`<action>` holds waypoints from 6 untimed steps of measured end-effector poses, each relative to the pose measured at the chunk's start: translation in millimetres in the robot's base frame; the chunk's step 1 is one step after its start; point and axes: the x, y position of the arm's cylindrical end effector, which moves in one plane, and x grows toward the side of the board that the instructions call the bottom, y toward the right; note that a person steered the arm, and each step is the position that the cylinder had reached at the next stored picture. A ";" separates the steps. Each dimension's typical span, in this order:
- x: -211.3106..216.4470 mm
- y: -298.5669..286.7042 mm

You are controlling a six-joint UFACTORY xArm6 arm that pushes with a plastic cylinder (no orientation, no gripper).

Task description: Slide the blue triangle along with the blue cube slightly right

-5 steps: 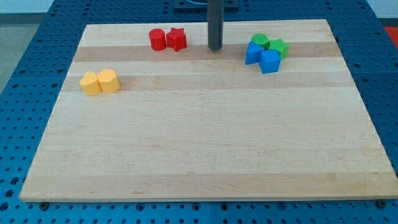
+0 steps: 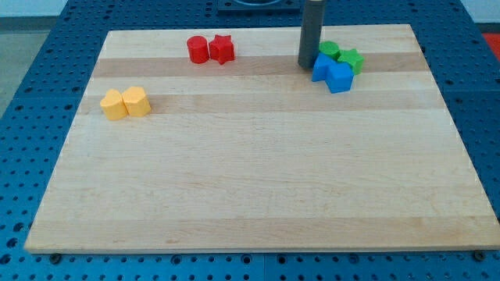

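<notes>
Task progress: by my reading the push is only at its start — the blue triangle (image 2: pixel 320 68) and the blue cube (image 2: pixel 340 77) sit bunched together near the wooden board's (image 2: pixel 250 179) top-right corner, and the slight slide to the view's right looks yet to be made.

Blue pair: the triangle lies on the view's left of the cube, the two touching; both are just below and left of the green blocks.

My tip: my tip (image 2: pixel 309 65) stands at the blue triangle's left face, touching it or a hair off — I cannot tell which from this view.

Rod pose: the dark rod rises straight up from the tip and leaves the view at the top; it is upright, with no visible lean.

End effector state: there is nothing to open or close here — the rod grasps nothing and only bears sideways against a block.

What is left: a short push toward the view's right, which should carry the triangle into the cube and move both together.

Risk: the green blocks (image 2: pixel 341 55) touch the blue pair on its upper side, so they may get dragged along.

Other blocks: two red blocks (image 2: pixel 210 49) lie well left of the blue triangle along the board's top; two yellow blocks (image 2: pixel 125 103) lie far left and lower, near the left edge.
</notes>
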 end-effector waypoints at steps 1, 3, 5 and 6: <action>4.2 12.7; 28.6 37.6; 46.8 62.2; 56.2 66.8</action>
